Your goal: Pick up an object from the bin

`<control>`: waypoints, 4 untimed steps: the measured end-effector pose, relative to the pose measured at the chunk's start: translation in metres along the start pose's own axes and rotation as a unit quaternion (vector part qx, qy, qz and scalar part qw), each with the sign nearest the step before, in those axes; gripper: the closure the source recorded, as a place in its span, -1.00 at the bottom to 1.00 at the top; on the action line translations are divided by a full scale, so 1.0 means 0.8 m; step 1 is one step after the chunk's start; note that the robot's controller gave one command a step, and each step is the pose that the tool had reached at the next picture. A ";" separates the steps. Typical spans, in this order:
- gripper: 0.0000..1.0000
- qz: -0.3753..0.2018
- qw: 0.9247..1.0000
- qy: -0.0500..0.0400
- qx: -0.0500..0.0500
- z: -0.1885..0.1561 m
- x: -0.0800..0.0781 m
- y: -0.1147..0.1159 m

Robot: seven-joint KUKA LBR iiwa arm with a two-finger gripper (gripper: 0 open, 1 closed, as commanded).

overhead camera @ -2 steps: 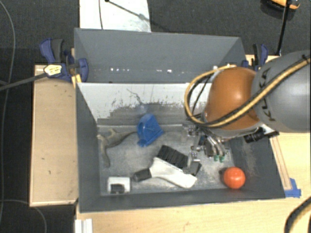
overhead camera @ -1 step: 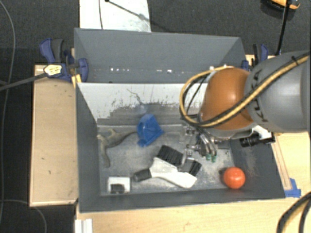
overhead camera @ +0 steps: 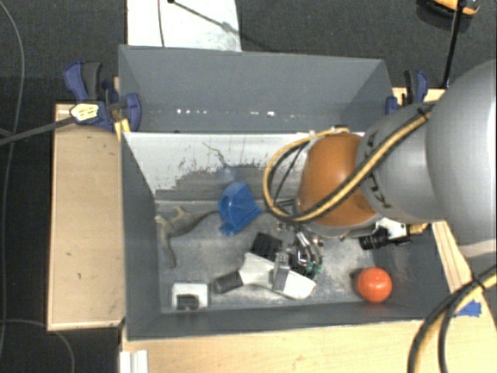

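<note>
The gripper (overhead camera: pixel 301 259) hangs low in the bin (overhead camera: pixel 248 92), under the arm's orange wrist cover, a short way to the view's left of the orange ball (overhead camera: pixel 374 284). It sits right above a white block with dark parts (overhead camera: pixel 289 280), which lies on the bin floor near the front wall, on the same side of the ball. A black piece (overhead camera: pixel 265 245) lies just beyond the white block, farther from the ball, and a second dark piece (overhead camera: pixel 229 282) lies just behind the white block, toward the back. A blue crumpled thing (overhead camera: pixel 237 207) rests well away from the ball, toward the back wall. A small white box (overhead camera: pixel 189 294) sits farthest from the ball, in the front corner.

Whether the fingers are spread or closed cannot be told, as the wrist and cables hide them from above. Nothing can be seen held between them.

The step in hand looks like the descent onto a thing, with the white block the likely target. Nothing has been lifted yet. The next move probably calls for a firm closing on the block. It should be followed by a straight lift, clear of the black piece beside it.
</note>
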State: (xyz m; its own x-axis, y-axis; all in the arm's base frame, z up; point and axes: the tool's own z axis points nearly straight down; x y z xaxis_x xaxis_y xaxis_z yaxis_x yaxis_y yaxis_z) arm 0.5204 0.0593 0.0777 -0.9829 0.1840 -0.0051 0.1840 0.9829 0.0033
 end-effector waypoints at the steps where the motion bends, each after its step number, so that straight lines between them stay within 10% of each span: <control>1: 1.00 0.058 0.998 -0.003 0.001 0.004 0.027 0.002; 4: 1.00 0.058 0.998 -0.004 0.001 -0.001 0.026 0.002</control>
State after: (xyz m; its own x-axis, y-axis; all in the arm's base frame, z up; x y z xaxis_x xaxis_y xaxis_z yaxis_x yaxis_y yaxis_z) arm 0.5001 0.0644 0.0783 -0.9549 0.2967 -0.0127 0.2967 0.9550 0.0029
